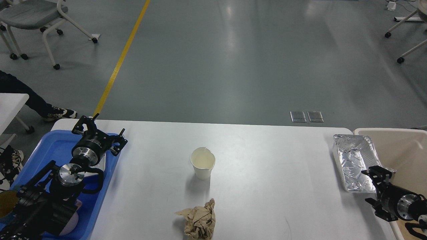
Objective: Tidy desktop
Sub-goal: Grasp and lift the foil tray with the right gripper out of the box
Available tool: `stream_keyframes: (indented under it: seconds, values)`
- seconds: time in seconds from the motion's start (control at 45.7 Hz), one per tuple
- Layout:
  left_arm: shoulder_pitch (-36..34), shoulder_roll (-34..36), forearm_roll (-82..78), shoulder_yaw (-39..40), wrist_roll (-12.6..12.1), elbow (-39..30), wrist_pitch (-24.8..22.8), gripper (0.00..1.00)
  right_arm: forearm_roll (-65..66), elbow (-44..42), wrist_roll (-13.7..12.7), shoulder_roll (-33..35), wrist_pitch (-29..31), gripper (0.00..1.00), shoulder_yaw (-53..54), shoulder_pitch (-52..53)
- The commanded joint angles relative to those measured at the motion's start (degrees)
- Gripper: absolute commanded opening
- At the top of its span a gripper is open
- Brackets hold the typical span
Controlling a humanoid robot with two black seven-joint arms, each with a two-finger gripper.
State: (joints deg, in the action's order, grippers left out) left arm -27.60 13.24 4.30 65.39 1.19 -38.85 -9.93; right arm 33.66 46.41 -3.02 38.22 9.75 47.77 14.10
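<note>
The white desktop (267, 160) holds a white paper cup (202, 163) upright at its middle. A crumpled brown paper wad (199, 220) lies near the front edge below the cup. An empty foil tray (353, 160) sits at the right edge. My left gripper (101, 128) hangs open and empty over the far right corner of the blue tray (56, 148). At the near right my right gripper (371, 186) is open, with its upper finger over the foil tray's near corner. Neither gripper holds anything.
A beige bin (403, 146) stands just past the table's right edge. The blue tray at the left holds a white item under my left arm and a pinkish object (71, 221). A person's legs and chairs are on the floor at the far left.
</note>
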Motion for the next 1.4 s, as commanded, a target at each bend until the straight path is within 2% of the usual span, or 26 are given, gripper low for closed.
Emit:
stream_keyframes:
  seconds: [0.0,0.044,0.175,0.219,0.262,0.306,0.525,0.569,0.634,0.656,0.722,0.897,1.225,1.378]
  values:
    - [-0.08,0.03,0.00,0.00,-0.05,0.00,0.00,0.97,0.00,-2.02,0.03,-1.21,0.00,0.98,-1.09,1.10]
    - [-0.08,0.03,0.00,0.00,-0.05,0.00,0.00,0.97,0.00,-2.82,0.03,-1.65,0.00,0.97,-1.54,1.80]
    - [0.01,0.03,0.00,0.00,-0.05,0.00,0.09,0.97,-0.09,-4.40,0.47,-2.18,0.00,0.80,-2.06,2.77]
    - [0.01,0.03,0.00,0.00,-0.05,0.00,0.00,0.97,-0.09,-4.49,0.56,-2.18,0.00,0.71,-2.15,2.69]
    - [0.01,0.03,0.00,0.00,-0.05,0.00,0.00,0.97,0.00,-4.58,0.65,-2.44,0.00,0.56,-2.59,2.77]
    - [0.01,0.03,0.00,0.00,-0.05,0.00,0.00,0.97,0.00,-4.66,0.65,-2.88,0.09,0.46,-3.20,2.86]
    - [0.09,0.12,0.00,0.00,-0.05,0.00,0.00,0.97,0.00,-7.39,0.74,-4.11,0.18,0.42,-4.97,4.27]
    - [0.36,0.20,0.00,0.00,-0.05,0.00,0.00,0.97,0.00,-7.48,0.74,-4.20,0.44,0.38,-4.97,4.27]
    - [0.44,0.20,0.00,0.00,-0.05,0.00,0.00,0.97,0.00,-7.56,0.82,-4.20,0.53,0.23,-4.88,4.27]
    - [0.53,0.20,0.00,0.09,-0.05,-0.09,-0.09,0.97,0.00,-7.56,0.83,-4.20,0.62,0.14,-4.88,4.27]
    - [0.53,0.20,0.00,0.00,0.04,0.00,-0.09,0.97,0.00,-7.56,0.83,-4.20,0.79,0.00,-4.97,4.27]
    - [0.62,0.29,0.00,0.00,-0.05,0.00,-0.09,0.97,0.00,-7.56,2.32,-3.85,0.88,0.00,-4.97,4.27]
    - [0.53,0.29,0.09,0.09,-0.05,0.00,0.00,0.97,0.44,-6.60,2.58,-3.59,2.11,0.00,-5.14,3.83]
    - [0.45,0.38,0.00,0.00,-0.05,0.00,0.00,0.97,0.70,-4.32,2.93,-1.92,2.90,0.00,-9.70,4.62]
